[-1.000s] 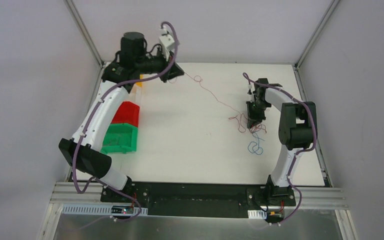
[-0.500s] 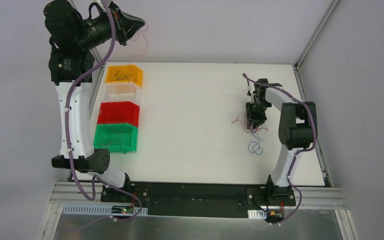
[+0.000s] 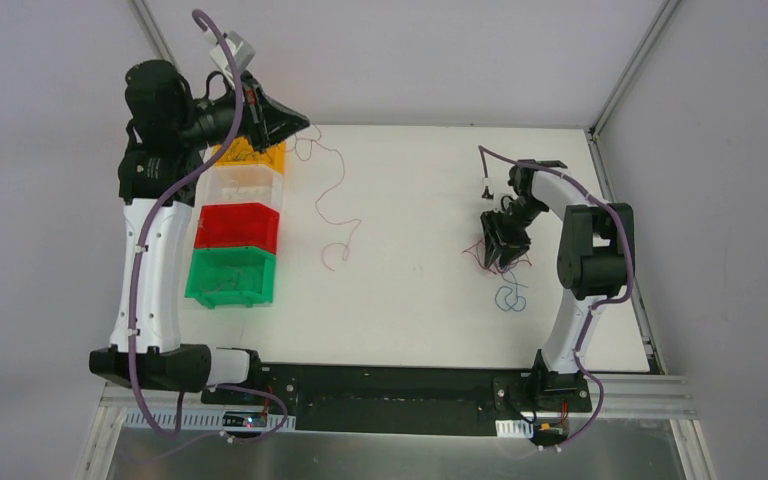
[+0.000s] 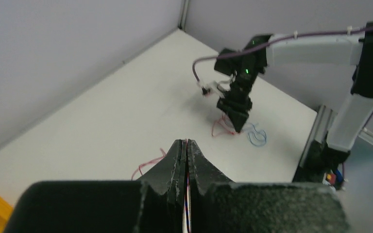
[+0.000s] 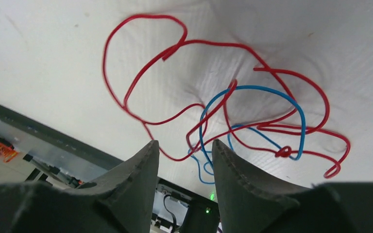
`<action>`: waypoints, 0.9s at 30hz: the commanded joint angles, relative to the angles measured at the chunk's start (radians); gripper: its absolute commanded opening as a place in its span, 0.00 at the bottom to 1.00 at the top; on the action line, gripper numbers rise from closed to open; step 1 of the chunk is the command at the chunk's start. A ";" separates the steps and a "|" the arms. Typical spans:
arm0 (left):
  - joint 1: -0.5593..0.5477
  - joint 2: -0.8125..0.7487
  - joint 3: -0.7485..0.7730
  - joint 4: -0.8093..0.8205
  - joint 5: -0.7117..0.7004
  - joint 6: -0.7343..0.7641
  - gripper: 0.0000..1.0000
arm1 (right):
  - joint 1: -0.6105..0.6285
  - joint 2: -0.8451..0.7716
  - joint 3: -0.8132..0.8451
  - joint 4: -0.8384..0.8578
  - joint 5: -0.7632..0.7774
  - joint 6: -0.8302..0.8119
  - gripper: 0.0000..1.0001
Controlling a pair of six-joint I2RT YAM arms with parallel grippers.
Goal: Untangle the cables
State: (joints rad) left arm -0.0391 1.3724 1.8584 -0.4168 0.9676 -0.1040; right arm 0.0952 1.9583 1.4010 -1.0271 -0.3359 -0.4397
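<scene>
My left gripper is raised over the table's back left and is shut on a thin red cable. The cable hangs from the gripper and trails in curls onto the table. In the left wrist view the jaws are closed with the cable pinched between them, and a red loop lies below. My right gripper is open just above a small tangle of red and blue cables at the right. A blue loop lies just in front of the tangle. I see a purple cable along each arm.
A row of bins stands along the left edge: yellow, clear, red and green. The yellow bin holds some thin wires. Grey walls and metal posts close in the table at the back and sides.
The red cable, first stretched from my left gripper to the tangle, has come free. My left arm swung up and left with it, then lowered. The right gripper tilted slightly over the tangle.
</scene>
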 commanded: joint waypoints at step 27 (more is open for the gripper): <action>-0.334 0.220 -0.792 -0.031 -0.093 0.432 0.57 | -0.011 -0.092 0.072 -0.164 -0.126 -0.067 0.48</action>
State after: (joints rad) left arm -0.3511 1.6180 1.0687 -0.3813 0.7712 0.2478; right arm 0.0921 1.9236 1.4792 -1.1500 -0.4355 -0.4927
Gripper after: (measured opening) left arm 0.469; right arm 0.478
